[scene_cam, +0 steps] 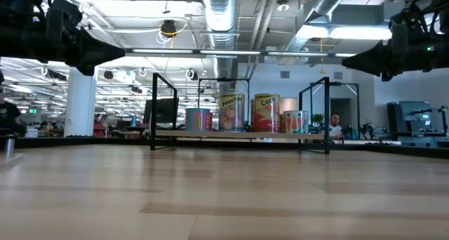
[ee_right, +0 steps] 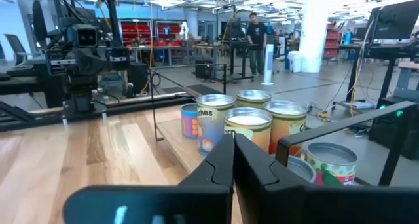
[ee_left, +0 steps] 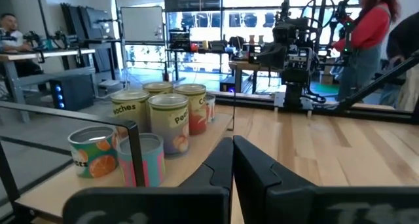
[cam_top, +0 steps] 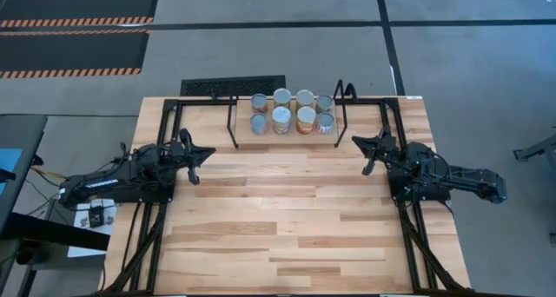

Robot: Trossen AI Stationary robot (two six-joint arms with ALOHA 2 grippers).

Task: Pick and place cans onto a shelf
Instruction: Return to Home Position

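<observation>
Several cans stand upright in two rows on the light-wood shelf at the table's far middle, between its black rod uprights. They also show in the low view, the left wrist view and the right wrist view. My left gripper is shut and empty, above the table to the left of the shelf. My right gripper is shut and empty, above the table to the right of the shelf.
A black frame runs round the tabletop's far and side edges. Bare wooden tabletop lies between the arms and toward the near edge. People stand in the room beyond the table.
</observation>
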